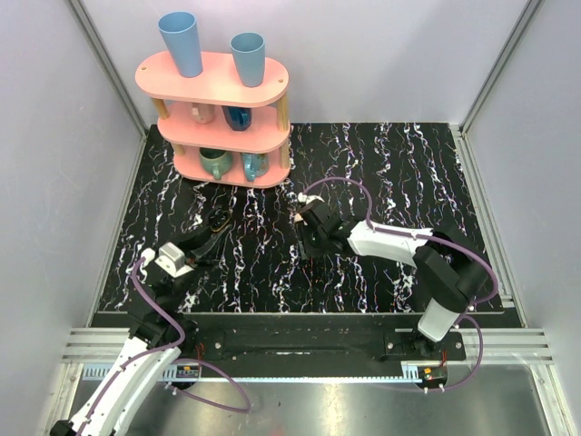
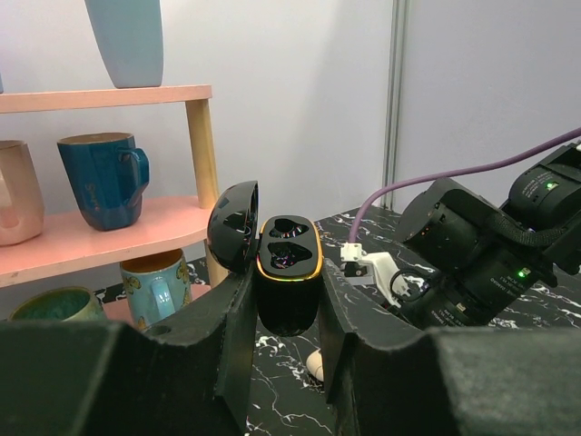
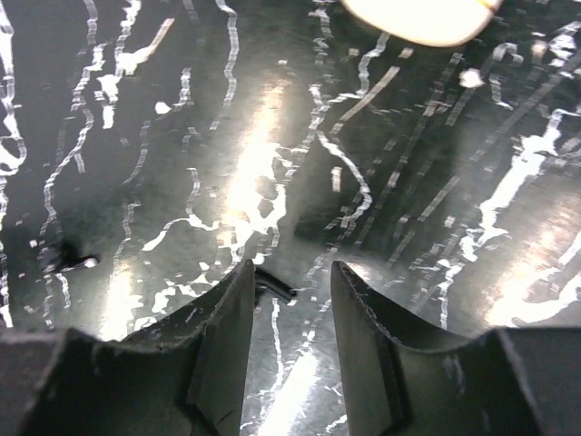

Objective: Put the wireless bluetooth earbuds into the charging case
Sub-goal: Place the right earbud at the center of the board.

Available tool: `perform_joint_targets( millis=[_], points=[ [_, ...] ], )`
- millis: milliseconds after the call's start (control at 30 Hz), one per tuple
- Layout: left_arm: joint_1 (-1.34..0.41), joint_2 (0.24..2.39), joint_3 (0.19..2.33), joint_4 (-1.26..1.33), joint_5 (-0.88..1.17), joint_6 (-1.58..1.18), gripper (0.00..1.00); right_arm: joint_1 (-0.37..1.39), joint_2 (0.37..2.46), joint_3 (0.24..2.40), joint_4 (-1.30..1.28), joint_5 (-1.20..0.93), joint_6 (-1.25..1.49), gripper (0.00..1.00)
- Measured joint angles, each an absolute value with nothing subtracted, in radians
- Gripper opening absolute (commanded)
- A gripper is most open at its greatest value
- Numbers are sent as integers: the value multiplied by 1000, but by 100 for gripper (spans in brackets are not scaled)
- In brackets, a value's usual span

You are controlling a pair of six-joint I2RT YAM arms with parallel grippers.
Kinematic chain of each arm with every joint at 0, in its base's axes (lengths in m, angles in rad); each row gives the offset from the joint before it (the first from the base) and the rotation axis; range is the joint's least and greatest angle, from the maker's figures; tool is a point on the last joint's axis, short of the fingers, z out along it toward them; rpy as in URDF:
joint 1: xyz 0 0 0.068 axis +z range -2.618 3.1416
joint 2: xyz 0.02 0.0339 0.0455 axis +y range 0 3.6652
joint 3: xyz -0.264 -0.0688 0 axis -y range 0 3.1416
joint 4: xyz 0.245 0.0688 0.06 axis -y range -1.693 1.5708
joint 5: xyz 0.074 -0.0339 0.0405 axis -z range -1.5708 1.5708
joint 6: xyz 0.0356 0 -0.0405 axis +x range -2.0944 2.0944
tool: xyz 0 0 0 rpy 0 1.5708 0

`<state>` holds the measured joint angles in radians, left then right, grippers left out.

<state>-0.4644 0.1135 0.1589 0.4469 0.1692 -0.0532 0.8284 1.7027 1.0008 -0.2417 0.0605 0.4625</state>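
Seen from above, the left fingers (image 1: 207,241) and right fingers (image 1: 310,238) sit low over the marbled worktop (image 1: 408,163). Cups (image 1: 181,43) stand on the pink shelf (image 1: 218,77), their insides unseen.

At the left wrist, the fingers pinch the dark, glossy charging case (image 2: 288,272), lid swung back, both wells seemingly empty.

At the right wrist, the fingers are spread and hold nothing, with dark earbuds ahead on the worktop. Being small and smooth, either could squirt from a pinch or seat crooked in a well.

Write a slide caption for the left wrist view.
Open black charging case clamped between the fingers of the left gripper, pink mug shelf behind, right arm opposite.
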Motion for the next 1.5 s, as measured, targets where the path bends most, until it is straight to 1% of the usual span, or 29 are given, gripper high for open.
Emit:
perform_joint_targets(
  millis=[67, 100, 200, 233, 500, 1000, 1500],
  points=[
    [-464, 113, 160, 446, 170, -53, 0, 831, 1703, 1001, -224, 9, 453, 43],
    [-464, 113, 162, 446, 171, -53, 0, 833, 1703, 1000, -216, -7, 452, 40],
    [-464, 114, 164, 447, 173, -53, 0, 833, 1703, 1000, -207, -16, 454, 40],
    [-464, 114, 164, 447, 173, -53, 0, 833, 1704, 1000, -208, -9, 455, 39],
    [-464, 131, 169, 447, 181, -53, 0, 833, 1707, 982, -236, 105, 466, 38],
    [-464, 142, 176, 446, 199, -53, 0, 841, 1740, 981, -241, 104, 480, 37],
    [-464, 143, 176, 446, 204, -53, 0, 934, 1733, 988, -310, 143, 548, 36]
  ],
)
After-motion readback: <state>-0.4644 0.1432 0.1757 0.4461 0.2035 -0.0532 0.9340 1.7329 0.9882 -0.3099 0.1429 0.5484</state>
